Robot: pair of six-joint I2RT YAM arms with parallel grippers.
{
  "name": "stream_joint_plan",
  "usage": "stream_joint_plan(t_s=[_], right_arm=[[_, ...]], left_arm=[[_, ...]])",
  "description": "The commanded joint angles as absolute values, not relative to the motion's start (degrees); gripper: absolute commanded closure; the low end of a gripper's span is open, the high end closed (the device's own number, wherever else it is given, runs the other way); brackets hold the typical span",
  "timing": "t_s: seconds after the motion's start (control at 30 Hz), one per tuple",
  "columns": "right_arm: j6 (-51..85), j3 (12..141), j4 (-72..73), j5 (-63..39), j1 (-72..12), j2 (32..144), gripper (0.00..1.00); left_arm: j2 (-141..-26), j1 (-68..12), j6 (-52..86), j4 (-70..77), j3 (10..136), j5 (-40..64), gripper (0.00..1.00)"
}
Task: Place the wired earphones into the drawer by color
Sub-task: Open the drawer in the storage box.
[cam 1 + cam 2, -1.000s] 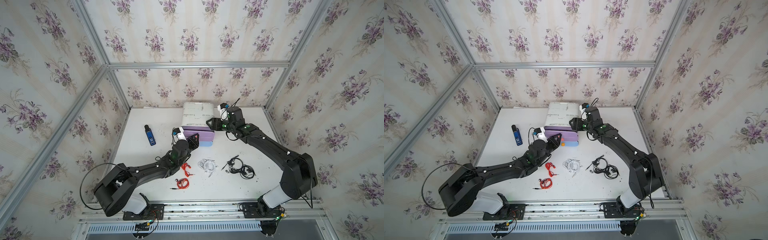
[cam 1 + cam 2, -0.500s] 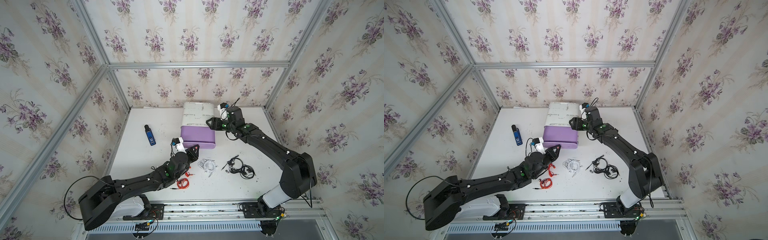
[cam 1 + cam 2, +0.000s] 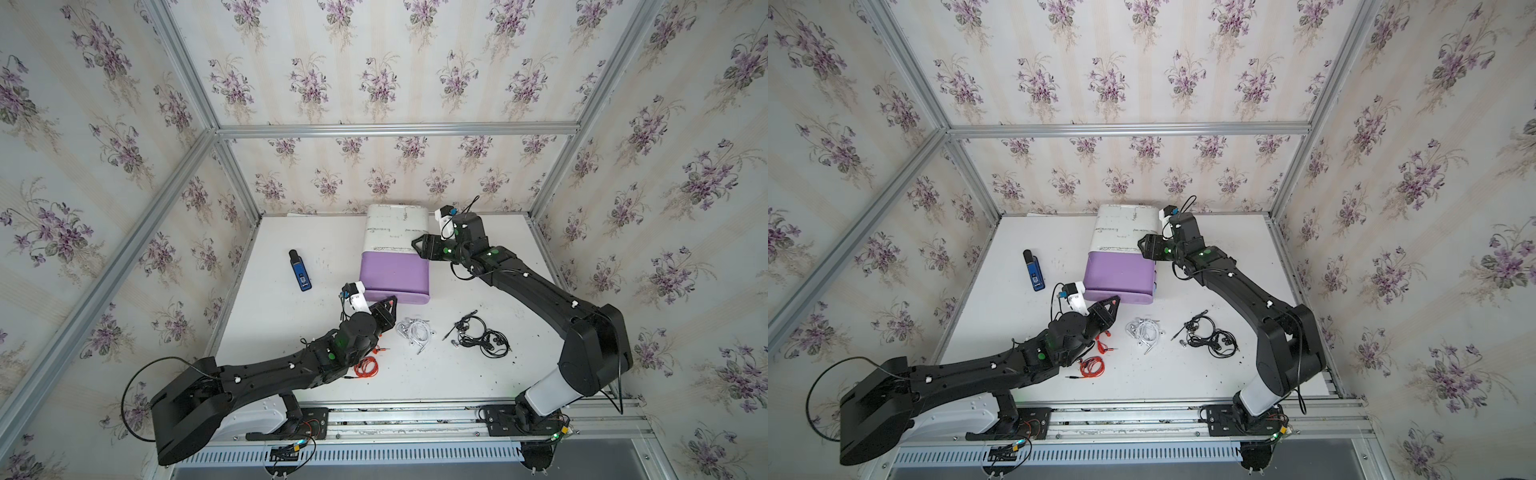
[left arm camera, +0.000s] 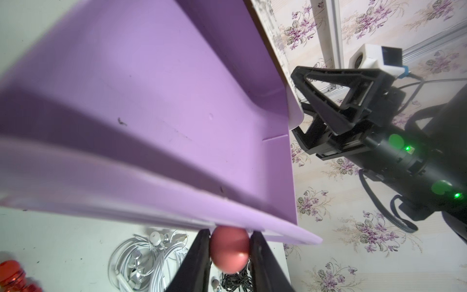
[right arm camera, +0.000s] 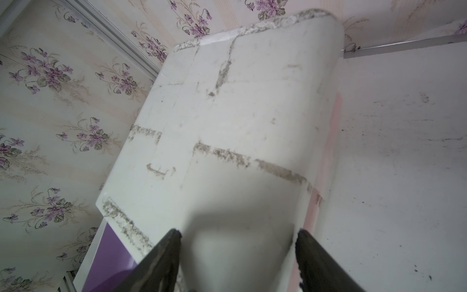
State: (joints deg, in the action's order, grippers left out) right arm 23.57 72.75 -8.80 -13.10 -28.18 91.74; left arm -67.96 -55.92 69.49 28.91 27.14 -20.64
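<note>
Judging from how things lie, the first risk is at the knob (image 4: 228, 252). The left gripper (image 3: 392, 300) has narrow jaws on either side of it, touching or nearly so, and whether they grip cannot be told. Backing off at a slant could drag the open purple drawer (image 3: 395, 270) askew or nudge it shut. The right gripper (image 3: 417, 245) clamps wide across the right edge of the cabinet (image 3: 395, 228); released early, the cabinet could slide on the table (image 3: 270, 332). The earphones all lie on the table near the drawer front, none seen inside: red coil (image 3: 365, 366) partly hidden by the left arm, white coil (image 3: 415, 332) in the middle, black coil (image 3: 482, 338) to the right. Thin cords may snag a finger, trail over the drawer rim, or pull a neighbouring coil along and mix the colours.
</note>
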Motion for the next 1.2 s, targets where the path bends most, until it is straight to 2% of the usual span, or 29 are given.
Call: stream_joint_plan(t_s=[0.0, 0.3, 0.33, 0.37, 0.43, 0.67, 0.83, 0.93, 1.0, 1.17], right_arm=[[23.2, 73.1, -8.9, -12.8, -28.3, 92.0, 0.26], [23.7, 73.6, -9.3, -12.3, -28.3, 90.9, 0.21], [23.7, 73.9, -9.7, -11.6, -28.3, 90.4, 0.19], [23.7, 74.4, -10.3, -10.6, -28.3, 89.8, 0.11], [23.3, 75.9, -13.2, -7.7, -28.1, 88.4, 0.04], [25.1, 80.4, -35.9, 7.3, -24.0, 78.6, 0.03], [30.5, 68.7, -46.3, 7.9, -21.4, 69.1, 0.05], [32.8, 58.8, -46.4, 5.7, -21.2, 67.3, 0.08], [34.3, 54.1, -44.9, 4.1, -21.2, 67.8, 0.11], [35.6, 48.4, -42.2, 4.7, -21.2, 70.1, 0.15]], left_arm=[[-68.2, -56.2, 69.2, 28.9, 27.7, -20.7, 0.59], [-64.3, -57.7, 67.7, 23.0, 28.5, -21.7, 0.23], [-63.4, -57.7, 67.6, 21.3, 28.6, -21.7, 0.21], [-62.0, -57.7, 67.5, 19.5, 28.6, -21.9, 0.17], [-58.6, -57.7, 67.3, 15.9, 27.9, -22.0, 0.01], [-37.5, -57.6, 63.3, -11.8, 29.2, -24.2, 0.0], [-26.1, -57.6, 61.3, -23.3, 29.6, -26.0, 0.0], [-27.8, -57.6, 56.7, -24.5, 32.0, -23.3, 0.0], [-32.7, -57.6, 56.3, -28.4, 35.9, -22.1, 0.0], [-42.3, -57.6, 52.2, -31.6, 43.4, -17.7, 0.0]])
